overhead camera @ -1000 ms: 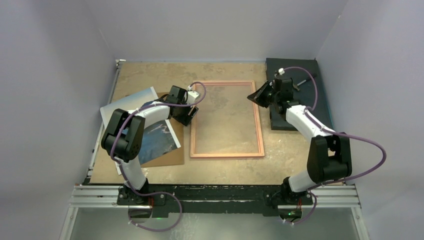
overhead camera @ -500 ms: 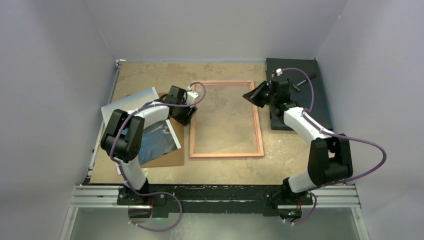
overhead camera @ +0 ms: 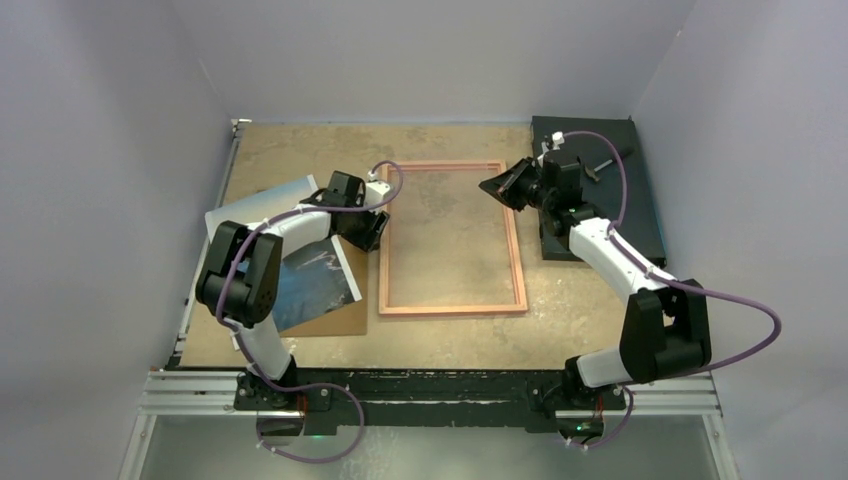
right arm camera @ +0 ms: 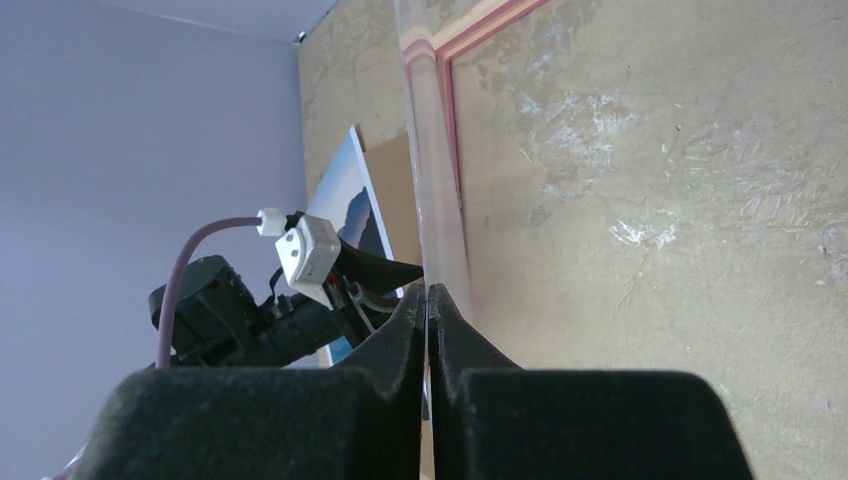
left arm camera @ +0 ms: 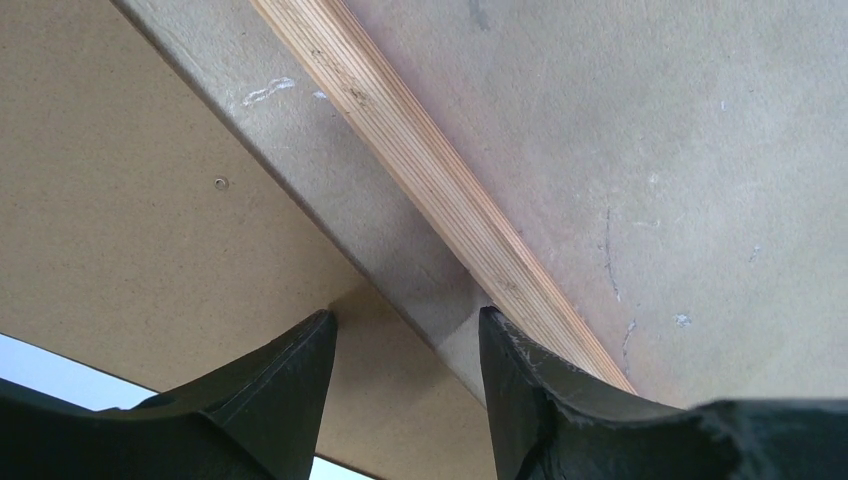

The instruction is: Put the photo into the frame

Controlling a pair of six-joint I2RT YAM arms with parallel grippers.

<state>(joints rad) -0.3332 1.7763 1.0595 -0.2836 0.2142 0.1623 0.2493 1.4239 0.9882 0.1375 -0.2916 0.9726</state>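
Observation:
The frame (overhead camera: 517,250) lies flat mid-table, its pale wood-orange rim up. My right gripper (overhead camera: 494,187) is over its far right corner, shut on the edge of a thin clear pane (right arm camera: 432,180), seen edge-on rising from the gripper (right arm camera: 428,290). The photo (overhead camera: 312,278) lies left of the frame on the brown backing board (overhead camera: 345,312), partly under my left arm; it also shows in the right wrist view (right arm camera: 345,195). My left gripper (overhead camera: 366,229) is open and empty, low beside the frame's left rim (left arm camera: 420,170), its fingertips (left arm camera: 405,315) straddling the board's right edge.
A black mat (overhead camera: 600,215) lies at the back right with a small dark tool (overhead camera: 600,166) on it. Lilac walls close in the table on three sides. A metal rail (overhead camera: 430,395) runs along the near edge.
My right gripper has risen a little, staying just inside the frame's right rim. My left gripper has shifted slightly left and away, and the photo under it has shifted a little.

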